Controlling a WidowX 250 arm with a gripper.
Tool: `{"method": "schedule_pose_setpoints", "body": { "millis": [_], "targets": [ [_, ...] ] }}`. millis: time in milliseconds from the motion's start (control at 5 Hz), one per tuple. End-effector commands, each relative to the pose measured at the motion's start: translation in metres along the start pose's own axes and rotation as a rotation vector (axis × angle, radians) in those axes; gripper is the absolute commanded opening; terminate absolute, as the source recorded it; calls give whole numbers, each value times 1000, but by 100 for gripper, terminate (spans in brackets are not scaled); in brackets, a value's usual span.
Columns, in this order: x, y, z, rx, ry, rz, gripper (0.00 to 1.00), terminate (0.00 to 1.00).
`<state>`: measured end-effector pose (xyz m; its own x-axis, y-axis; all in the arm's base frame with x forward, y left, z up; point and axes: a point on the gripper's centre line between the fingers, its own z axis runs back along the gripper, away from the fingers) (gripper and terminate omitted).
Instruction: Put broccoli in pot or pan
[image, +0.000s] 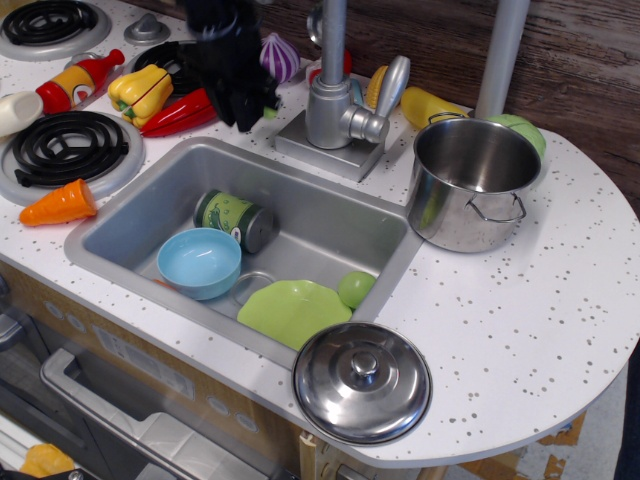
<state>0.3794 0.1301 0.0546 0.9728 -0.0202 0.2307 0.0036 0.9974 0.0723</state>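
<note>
My black gripper is motion-blurred above the counter at the sink's back edge, left of the faucet. A small pale green bit, the broccoli, shows at its fingertips and is mostly hidden by them. The jaws look closed on it and it is lifted off the counter. The shiny steel pot stands open and empty on the counter to the right of the sink, well away from the gripper.
The faucet stands between gripper and pot. The sink holds a green can, a light blue bowl, a wavy green plate and a green ball. A steel lid lies in front. Toy peppers and burners sit at the left.
</note>
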Motion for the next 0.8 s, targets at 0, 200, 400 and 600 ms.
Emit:
{"method": "schedule_pose_setpoints", "body": {
  "millis": [0,200,400,600],
  "targets": [
    [-17,-41,83,94,8,129,0,0],
    [-31,-90,98,71,65,210,0,0],
    [-22,-139,104,71,120,162,0,0],
    [-9,-190,96,88,156,34,0,0]
  ]
}}
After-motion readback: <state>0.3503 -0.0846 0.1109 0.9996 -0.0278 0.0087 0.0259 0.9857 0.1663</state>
